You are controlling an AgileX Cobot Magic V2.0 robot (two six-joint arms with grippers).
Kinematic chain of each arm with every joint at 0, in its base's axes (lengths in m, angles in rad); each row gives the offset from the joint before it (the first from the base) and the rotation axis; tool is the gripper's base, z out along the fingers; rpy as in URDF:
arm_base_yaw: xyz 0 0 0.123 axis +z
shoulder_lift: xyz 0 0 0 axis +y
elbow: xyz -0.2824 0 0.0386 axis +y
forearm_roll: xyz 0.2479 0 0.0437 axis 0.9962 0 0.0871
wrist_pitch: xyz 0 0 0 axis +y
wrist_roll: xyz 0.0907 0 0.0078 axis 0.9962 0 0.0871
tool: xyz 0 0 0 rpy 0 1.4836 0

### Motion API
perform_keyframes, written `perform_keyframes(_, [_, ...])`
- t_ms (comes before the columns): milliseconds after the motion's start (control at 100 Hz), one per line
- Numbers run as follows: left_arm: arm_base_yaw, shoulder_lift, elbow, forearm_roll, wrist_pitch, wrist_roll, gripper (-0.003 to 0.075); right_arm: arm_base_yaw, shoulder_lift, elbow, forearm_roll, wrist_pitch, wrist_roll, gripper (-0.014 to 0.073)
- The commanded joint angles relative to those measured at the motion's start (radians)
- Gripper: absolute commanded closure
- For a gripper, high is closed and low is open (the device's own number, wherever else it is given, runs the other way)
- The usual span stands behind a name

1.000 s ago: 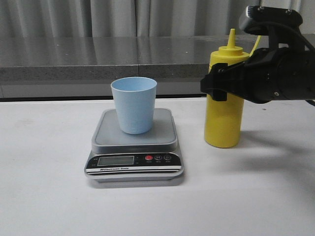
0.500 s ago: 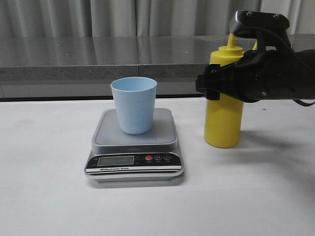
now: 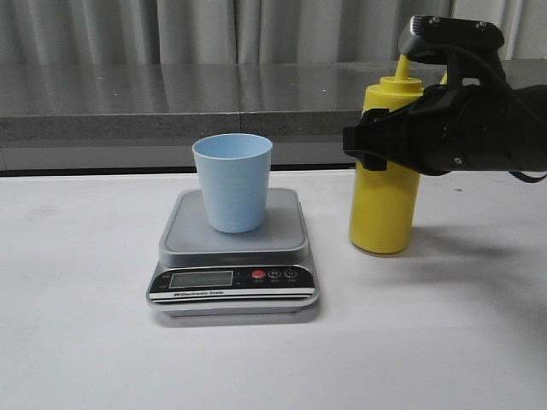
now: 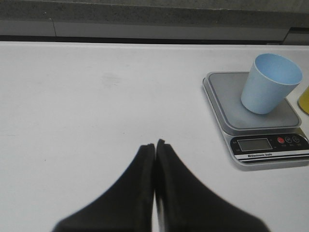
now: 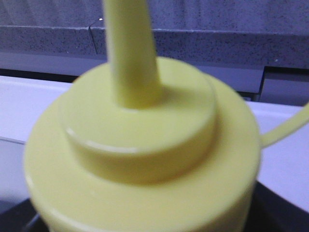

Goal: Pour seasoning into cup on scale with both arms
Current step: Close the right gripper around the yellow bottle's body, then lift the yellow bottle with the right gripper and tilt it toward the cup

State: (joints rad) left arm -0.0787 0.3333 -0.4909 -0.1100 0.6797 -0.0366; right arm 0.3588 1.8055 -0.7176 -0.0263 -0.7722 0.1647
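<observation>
Two of the task's conditions look met: the pale blue cup (image 3: 232, 182) stands upright on the steel platform of the digital scale (image 3: 234, 254), and the right gripper (image 3: 373, 147) is clamped around the upper body of the yellow squeeze bottle (image 3: 384, 201), whose base sits on the white table (image 3: 77, 325) or just off it; which, the front view does not settle. The bottle tilts slightly, its nozzle (image 5: 129, 50) pointing up and filling the right wrist view along with the shoulder, and its thin cap strap (image 5: 285, 126) trails off to one side. Pouring has not begun, since the cup shows nothing inside it. By my reading, lifting, carrying across, tipping and squeezing all remain. The left gripper (image 4: 155, 145) has its fingers pressed together and holds nothing, high over bare table well apart from the scale on the robot's left. Room is generous: open table lies between bottle and scale, and on the cup's left side. Behind everything runs a dark stone ledge (image 3: 171, 102), far enough back that it should not hinder a tilt.
</observation>
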Motion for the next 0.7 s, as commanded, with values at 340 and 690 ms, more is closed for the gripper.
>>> perform_keyframes(340, [0.003,0.009,-0.027,-0.004,-0.076,-0.006,0.0740,-0.002,-0.113,-0.110,-0.101,0.140,-0.179,0.0310])
perform_keyframes(690, [0.003,0.009,-0.027,-0.004,-0.076,-0.006,0.0740,0.027,-0.123,-0.262,-0.302,0.434,-0.182,0.0307])
